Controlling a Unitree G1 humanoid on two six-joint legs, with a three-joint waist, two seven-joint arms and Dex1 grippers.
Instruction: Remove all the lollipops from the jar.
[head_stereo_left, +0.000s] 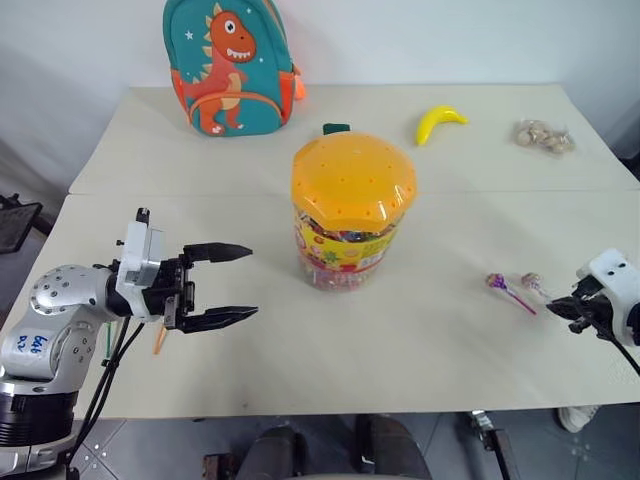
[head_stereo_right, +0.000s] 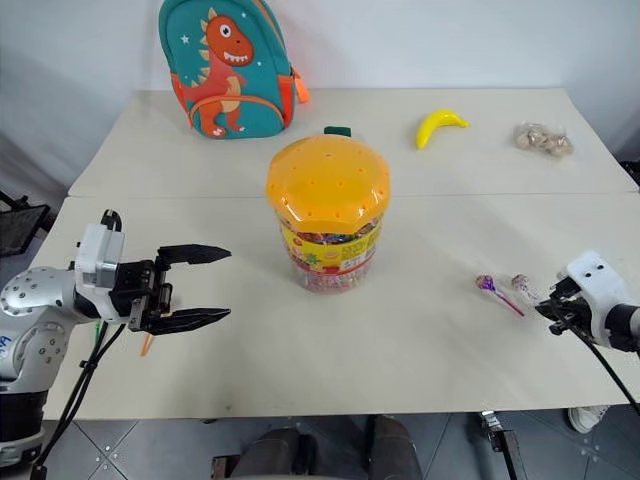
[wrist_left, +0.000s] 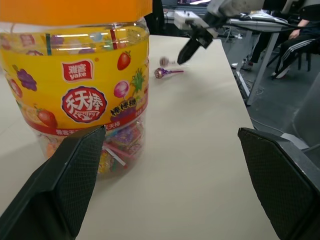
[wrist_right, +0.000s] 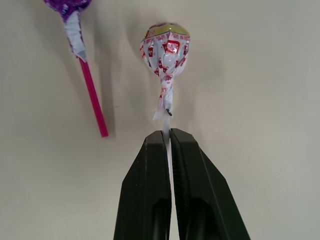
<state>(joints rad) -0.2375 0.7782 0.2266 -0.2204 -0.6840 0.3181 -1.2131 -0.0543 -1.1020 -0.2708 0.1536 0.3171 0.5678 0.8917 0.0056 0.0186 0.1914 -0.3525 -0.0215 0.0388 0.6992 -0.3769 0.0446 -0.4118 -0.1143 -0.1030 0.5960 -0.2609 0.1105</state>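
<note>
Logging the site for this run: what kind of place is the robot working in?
Probably a lab or office workroom: plain pale tables against a bare white wall, and in the left wrist view another desk where a seated person sits.

A teal dinosaur-print fabric backpack (head_stereo_left: 228, 68) is seen standing upright at the far edge of the pale beige worktop (head_stereo_left: 420, 330), well beyond the left jaws. A yellow plastic banana (head_stereo_left: 438, 122) and a clear bag of beige round pieces (head_stereo_left: 544, 136) are seen lying far beyond the right jaws.
</note>
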